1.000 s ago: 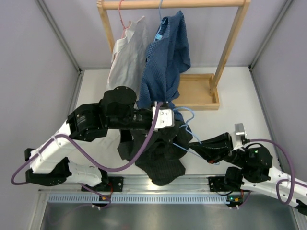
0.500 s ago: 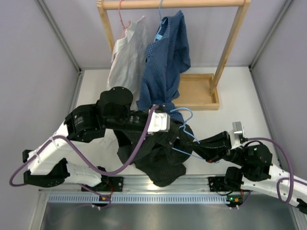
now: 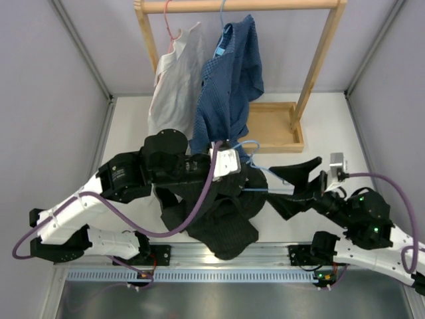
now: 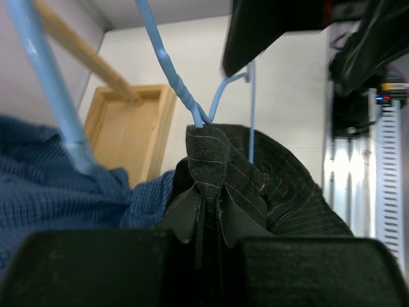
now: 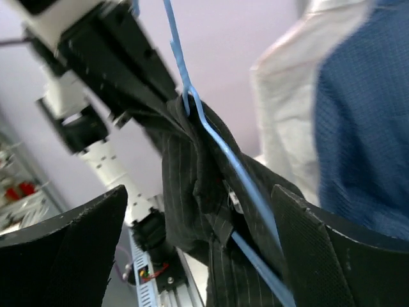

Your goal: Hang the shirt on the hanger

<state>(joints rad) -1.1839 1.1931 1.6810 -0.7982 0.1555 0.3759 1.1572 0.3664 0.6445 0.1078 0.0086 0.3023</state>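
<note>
The dark pinstriped shirt point(image 3: 222, 222) hangs bunched in front of the arm bases. My left gripper point(image 3: 238, 171) is shut on a fold of it near the collar; in the left wrist view the fold point(image 4: 208, 160) rises out from between the closed left gripper point(image 4: 206, 220). The light-blue wire hanger point(image 3: 264, 171) is threaded into the shirt, its twisted neck point(image 4: 185, 96) just above the pinched fold. My right gripper point(image 3: 292, 186) stands wide open to the right. In the right wrist view the hanger wire point(image 5: 217, 147) and shirt point(image 5: 198, 211) lie between the spread right gripper point(image 5: 201, 256), not pinched.
A wooden rack point(image 3: 239, 5) with a tray base point(image 3: 272, 126) stands at the back. On it hang a blue checked shirt point(image 3: 229, 86) and a white shirt point(image 3: 174, 83) on a pink hanger point(image 3: 171, 30). The blue shirt's hem reaches down beside my left wrist.
The right gripper has opened and let go of the hanger. The left gripper has closed on the shirt fold.
</note>
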